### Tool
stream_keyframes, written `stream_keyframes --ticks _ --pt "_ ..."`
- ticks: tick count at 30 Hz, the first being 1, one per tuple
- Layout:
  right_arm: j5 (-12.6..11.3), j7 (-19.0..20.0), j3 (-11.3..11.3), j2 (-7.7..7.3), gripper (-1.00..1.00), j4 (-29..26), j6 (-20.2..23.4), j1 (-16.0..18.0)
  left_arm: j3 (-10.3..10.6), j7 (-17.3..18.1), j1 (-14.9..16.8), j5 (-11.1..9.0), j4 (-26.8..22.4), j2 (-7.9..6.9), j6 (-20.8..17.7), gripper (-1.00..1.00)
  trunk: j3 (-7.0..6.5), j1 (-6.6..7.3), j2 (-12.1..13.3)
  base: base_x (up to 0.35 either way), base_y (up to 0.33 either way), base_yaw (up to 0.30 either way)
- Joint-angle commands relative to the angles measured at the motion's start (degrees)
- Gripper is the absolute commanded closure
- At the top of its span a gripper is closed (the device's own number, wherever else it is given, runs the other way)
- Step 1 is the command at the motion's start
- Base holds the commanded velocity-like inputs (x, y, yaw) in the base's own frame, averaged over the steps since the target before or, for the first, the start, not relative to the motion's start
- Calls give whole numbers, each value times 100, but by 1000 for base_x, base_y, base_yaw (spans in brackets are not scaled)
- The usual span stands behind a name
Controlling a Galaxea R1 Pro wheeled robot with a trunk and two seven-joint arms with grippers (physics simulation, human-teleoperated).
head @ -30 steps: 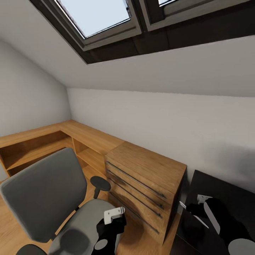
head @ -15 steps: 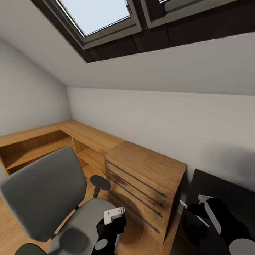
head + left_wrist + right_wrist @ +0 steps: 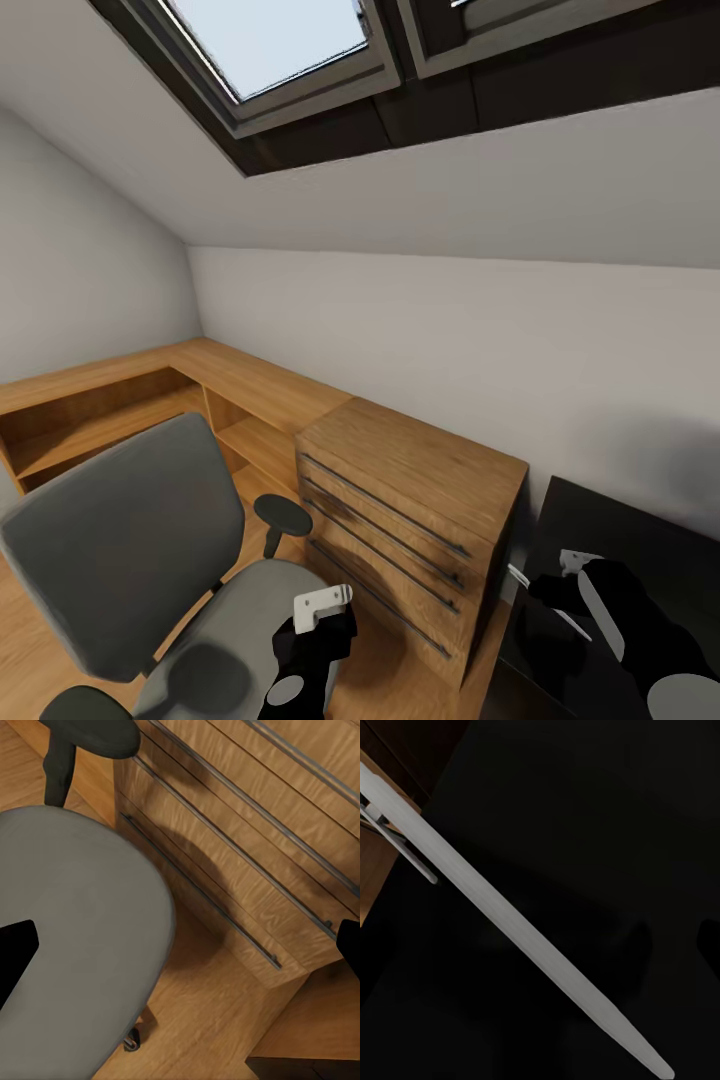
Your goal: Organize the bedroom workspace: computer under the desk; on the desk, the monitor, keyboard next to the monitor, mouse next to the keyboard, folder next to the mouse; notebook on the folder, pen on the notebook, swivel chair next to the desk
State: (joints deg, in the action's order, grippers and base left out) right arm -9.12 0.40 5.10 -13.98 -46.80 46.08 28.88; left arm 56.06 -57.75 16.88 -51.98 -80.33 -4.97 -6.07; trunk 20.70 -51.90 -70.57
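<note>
At about nine o'clock in the head view runs a low wooden shelf unit (image 3: 110,410) along the wall, under the skylight (image 3: 270,40). In front of it, near eight o'clock, stands the grey swivel chair (image 3: 130,540), its backrest toward the shelves and its seat (image 3: 67,937) bare where it shows; I see no folder on it. The left tool (image 3: 320,608) hangs at six o'clock over the seat's near edge, its dark fingertips (image 3: 15,952) at opposite edges of the left wrist view, so it is spread wide and carrying nothing, probably kept free for pushing the chair or lifting something.

Just past it, toward five o'clock, is a wooden chest of drawers (image 3: 410,520) with dark bar handles, the chair's armrest (image 3: 283,515) close beside its front. At four o'clock lies the black tabletop (image 3: 620,530), and over its near edge the right tool (image 3: 560,590) is spread wide above the grey pen (image 3: 510,922), which sticks out slantwise across the dark surface. My guess is that it is bound for the notebook stack. Monitor, keyboard, mouse and notebook are not in sight from here.
</note>
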Motion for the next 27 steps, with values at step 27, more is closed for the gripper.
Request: stream_keyframes --ticks 27 --pt "-20 -5 8 0 -100 -5 24 3 11 -35 8 -5 -9 -1 -43 -100 169 -199 -367 0 0 0"
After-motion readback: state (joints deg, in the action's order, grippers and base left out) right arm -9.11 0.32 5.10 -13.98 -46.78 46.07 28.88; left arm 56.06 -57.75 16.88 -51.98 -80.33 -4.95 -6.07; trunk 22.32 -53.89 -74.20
